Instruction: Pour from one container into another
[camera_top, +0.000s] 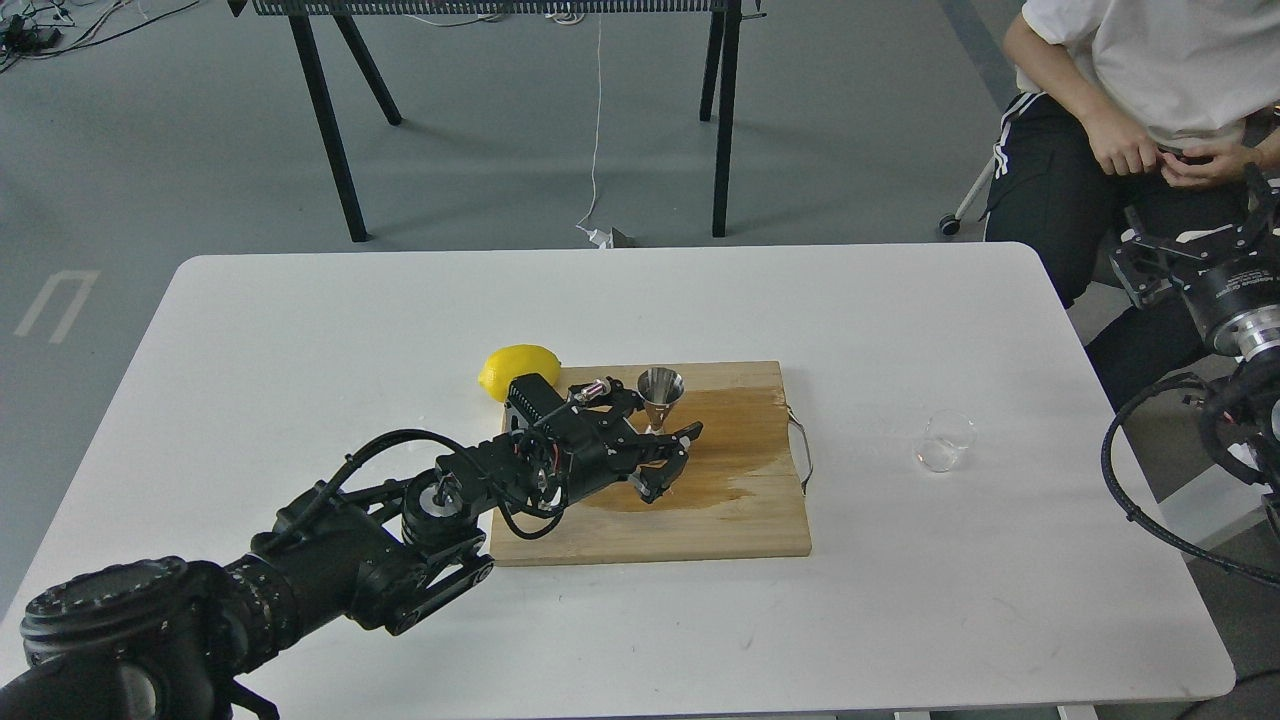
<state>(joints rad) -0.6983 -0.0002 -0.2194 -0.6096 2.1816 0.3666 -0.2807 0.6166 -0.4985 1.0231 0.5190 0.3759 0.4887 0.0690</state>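
Left end effector (672, 462), fingers apart, just beside steel jigger (660, 396).

The worktop (300, 330) is plain white. The cutting board (740, 520) is pale wood with a darker amber stain. The lemon (515, 366) is bright yellow, the jigger (660, 392) shiny steel, the cup (945, 441) clear. The left pincer (675, 462) is black.

Left arm (300, 560) hides the board's (740, 520) left part and some of the lemon (505, 368). Right gripper (1190, 255), at the right edge, is unclear. Seated person's (1150, 60) head is cut off.
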